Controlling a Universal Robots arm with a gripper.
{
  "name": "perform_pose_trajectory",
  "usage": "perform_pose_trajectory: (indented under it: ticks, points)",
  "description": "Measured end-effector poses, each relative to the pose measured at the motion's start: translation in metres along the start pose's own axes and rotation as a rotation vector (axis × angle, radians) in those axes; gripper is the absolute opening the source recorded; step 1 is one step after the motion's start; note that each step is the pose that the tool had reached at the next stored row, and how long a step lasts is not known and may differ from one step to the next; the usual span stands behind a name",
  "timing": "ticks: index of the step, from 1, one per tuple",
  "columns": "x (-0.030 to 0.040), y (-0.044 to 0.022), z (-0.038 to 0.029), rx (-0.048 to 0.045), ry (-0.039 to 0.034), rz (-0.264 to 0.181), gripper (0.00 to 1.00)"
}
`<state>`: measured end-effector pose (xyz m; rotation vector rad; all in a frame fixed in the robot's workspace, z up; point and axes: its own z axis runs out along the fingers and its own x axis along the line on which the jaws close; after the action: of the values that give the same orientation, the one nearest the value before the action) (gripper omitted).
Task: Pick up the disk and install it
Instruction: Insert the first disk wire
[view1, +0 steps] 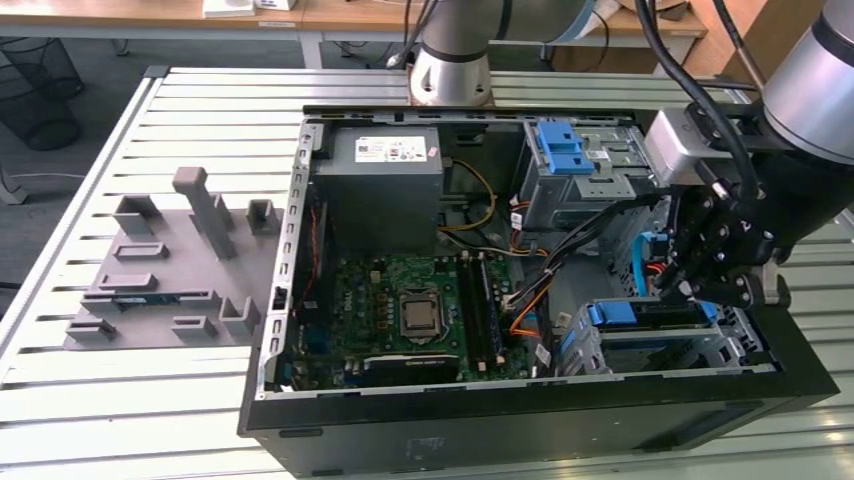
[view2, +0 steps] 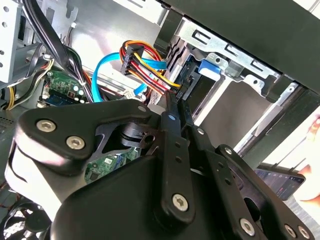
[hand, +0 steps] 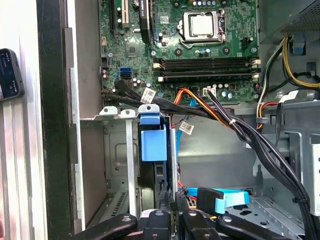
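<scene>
Exterior view: my hand (view1: 714, 285) sits inside the computer case (view1: 534, 420), above the drive cage, fingers nearly together. The disk (view1: 650, 313) stands in the cage; I cannot tell whether I grip it.

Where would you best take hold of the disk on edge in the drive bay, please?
I'd pinch the disk across its flat faces at the exposed edge near the blue tab, entering through the case's open side; the bay walls cover everything else.
</scene>
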<state>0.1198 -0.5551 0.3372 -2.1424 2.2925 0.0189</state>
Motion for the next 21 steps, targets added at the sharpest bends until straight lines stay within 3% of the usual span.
perform_pose_trajectory:
  ticks: [21]
  points:
    - [0.0027, -0.0029, 0.0018, -0.0095, 0.0007, -0.005, 0.16]
